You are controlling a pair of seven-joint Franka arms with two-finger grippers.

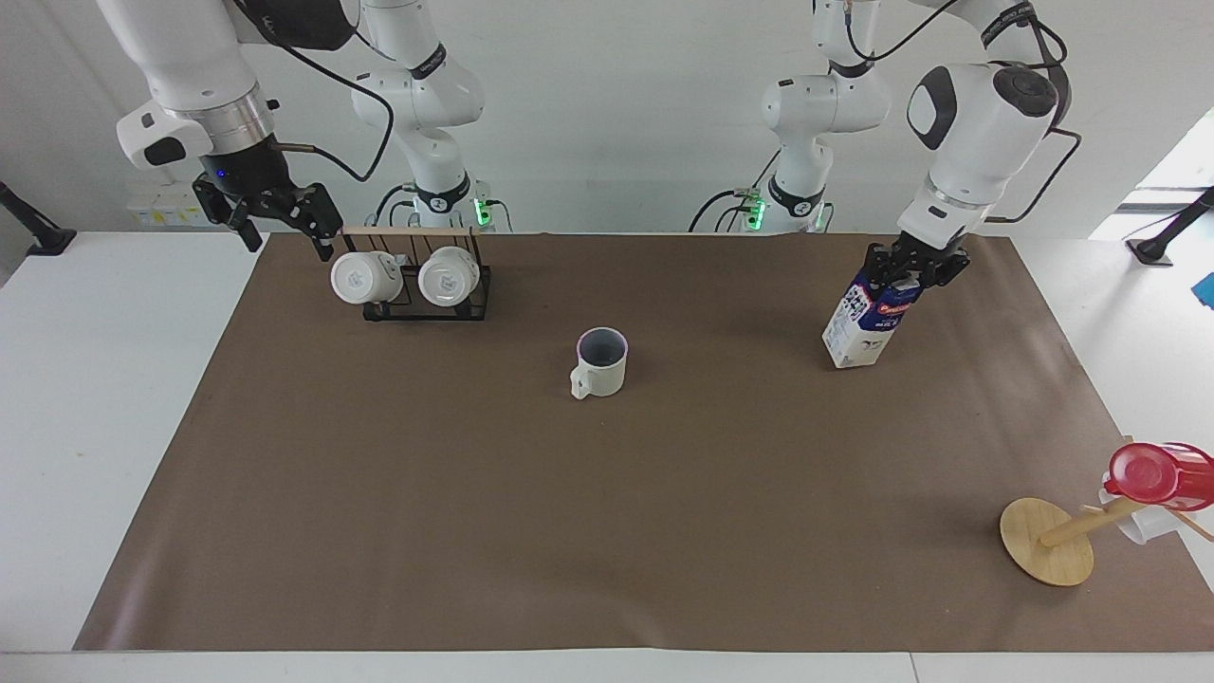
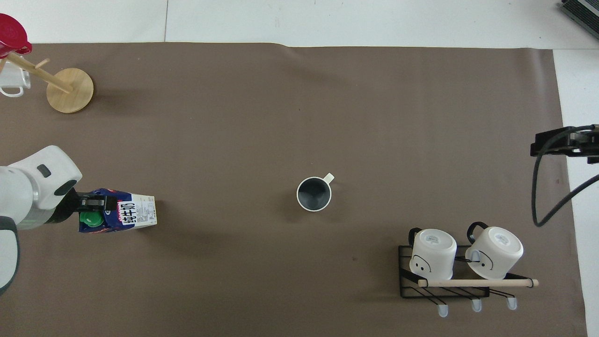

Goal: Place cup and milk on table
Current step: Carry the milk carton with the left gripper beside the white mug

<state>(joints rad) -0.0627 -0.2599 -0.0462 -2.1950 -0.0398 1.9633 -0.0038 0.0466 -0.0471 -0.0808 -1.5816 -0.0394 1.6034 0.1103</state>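
Milk (image 1: 861, 327): gable-top carton, tilted, gripped across its upper part by the left gripper (image 1: 915, 270) over the left arm's end of the table (image 1: 114, 398); likely light, thin-walled, crushable, so hold lightly. Cup (image 1: 601, 362): upright mid-sheet, rigid, probably breakable. Right gripper (image 1: 280, 213): fingers spread, empty, raised over the mug rack (image 1: 427, 280)'s end

the left hand (image 1: 912, 268) points down from a bent arm, fingers clamped on the milk (image 1: 865, 318). the right hand (image 1: 277, 216) hangs raised at its own end of the counter, fingers seemingly spread, gripping nothing.
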